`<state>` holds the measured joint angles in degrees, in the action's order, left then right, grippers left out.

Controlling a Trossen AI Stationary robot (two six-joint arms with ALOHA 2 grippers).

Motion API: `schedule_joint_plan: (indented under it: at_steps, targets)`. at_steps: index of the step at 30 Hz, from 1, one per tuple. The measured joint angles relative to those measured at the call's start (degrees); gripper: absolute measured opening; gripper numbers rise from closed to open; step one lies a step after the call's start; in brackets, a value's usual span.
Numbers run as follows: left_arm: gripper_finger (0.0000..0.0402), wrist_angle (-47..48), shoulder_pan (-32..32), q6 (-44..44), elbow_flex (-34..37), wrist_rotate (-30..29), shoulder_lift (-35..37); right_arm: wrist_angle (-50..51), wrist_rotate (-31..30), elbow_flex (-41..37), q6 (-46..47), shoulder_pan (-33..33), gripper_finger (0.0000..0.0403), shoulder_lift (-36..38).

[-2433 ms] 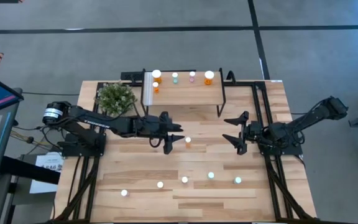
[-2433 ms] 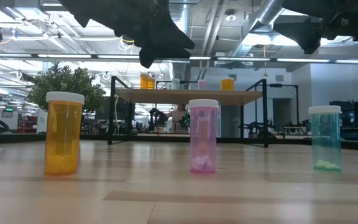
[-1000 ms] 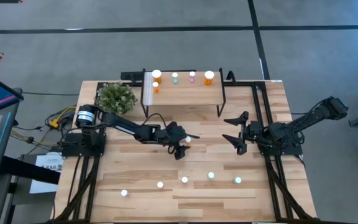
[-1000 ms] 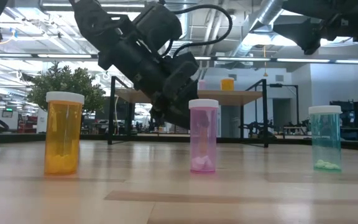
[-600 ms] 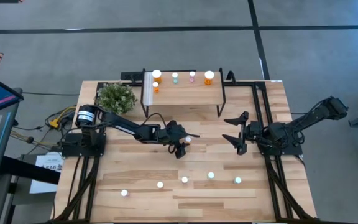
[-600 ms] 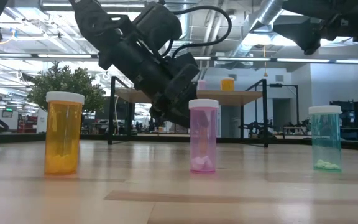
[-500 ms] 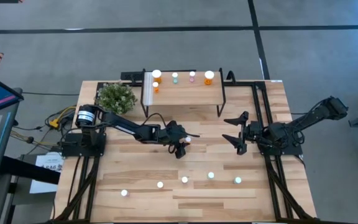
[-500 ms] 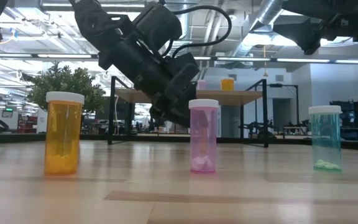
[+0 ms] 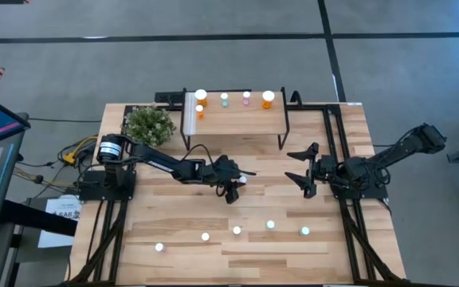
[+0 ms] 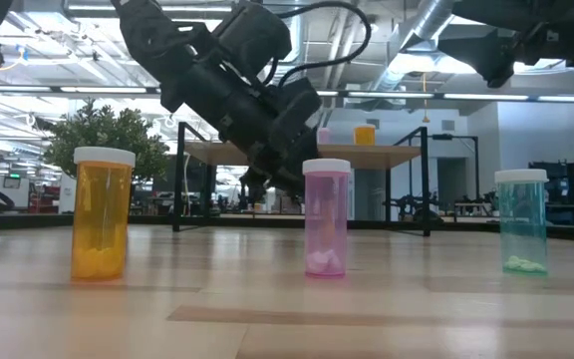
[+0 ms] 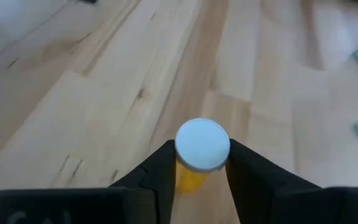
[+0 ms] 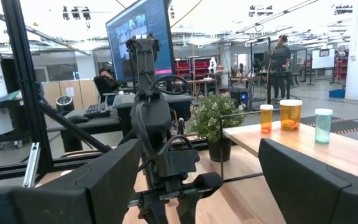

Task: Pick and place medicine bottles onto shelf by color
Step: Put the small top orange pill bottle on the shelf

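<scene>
A green plant point(image 9: 148, 124) is seen at the far left of the table point(image 9: 174, 255). Next to it stands the shelf point(image 9: 237, 122). Five bottles are lined up along its back edge: two orange ones point(image 9: 200, 99) at the left end, a green one point(image 9: 224, 99), a pink one point(image 9: 246, 97) and another orange one point(image 9: 268, 98).

The left arm is stretched out to the middle of the table. An orange bottle point(image 11: 199, 155) with a white cap is held between the two fingers of the left gripper point(image 11: 197, 163), which are pressed tight against its sides.

Five more bottles point(image 9: 237, 230) are left standing in a row near the front of the table. In the low view, an orange one point(image 10: 102, 212), a pink one point(image 10: 327, 216) and a green one point(image 10: 521, 220) are seen up close.

The right gripper point(image 9: 300, 171) is kept on the right side of the table, well apart from the bottles. Its fingers point(image 12: 303, 180) are spread wide with nothing between them.
</scene>
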<state>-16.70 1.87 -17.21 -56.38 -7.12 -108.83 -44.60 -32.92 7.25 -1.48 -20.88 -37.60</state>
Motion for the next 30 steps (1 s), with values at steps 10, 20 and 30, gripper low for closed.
schedule_joint_plan:
  at_steps: [10,20,30]
  targets:
    - [0.0106,3.64,-0.27,0.49,-0.04,2.03,7.54,0.14,-0.01,0.00,0.01,-0.01,0.0349,0.00]
    - [0.0106,17.02,-3.43,4.65,-0.07,-15.04,29.86,-0.45,-0.01,0.00,0.02,-0.01,0.0349,0.02]
    - [0.0106,23.40,-10.33,8.01,-0.47,-22.94,37.57,-0.52,-0.01,0.00,0.02,0.02,0.0351,0.00]
